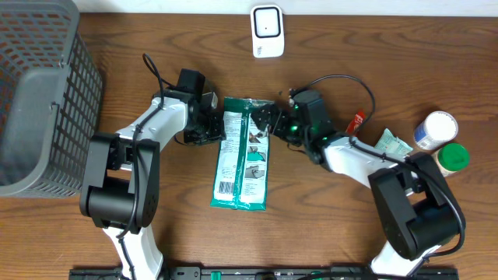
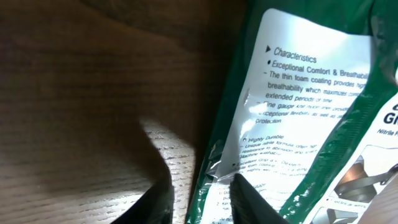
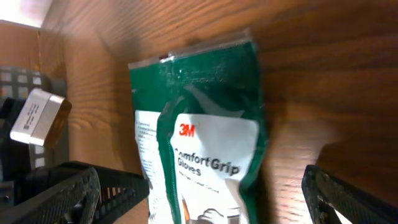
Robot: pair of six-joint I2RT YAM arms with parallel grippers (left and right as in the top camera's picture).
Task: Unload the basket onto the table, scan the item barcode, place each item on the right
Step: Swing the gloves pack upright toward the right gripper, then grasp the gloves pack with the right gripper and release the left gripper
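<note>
The glove packet (image 1: 241, 155) lies flat mid-table (image 1: 350, 225), its far end between the two arms. The left gripper (image 1: 206, 128) sits at its left edge with fingers (image 2: 249, 199) parted a little. In the wrist view they seem to straddle the film edge without pinching it, though the tips are half cut off. The right gripper (image 1: 264, 126) stands spread wide and empty at the far right corner. The barcode (image 1: 226, 187) faces up near the packet's near left corner, well apart from the white scanner (image 1: 267, 31) at the far edge. A good grasp takes the far end, clear of the barcode, so the lift can tilt the label towards the scanner.
</note>
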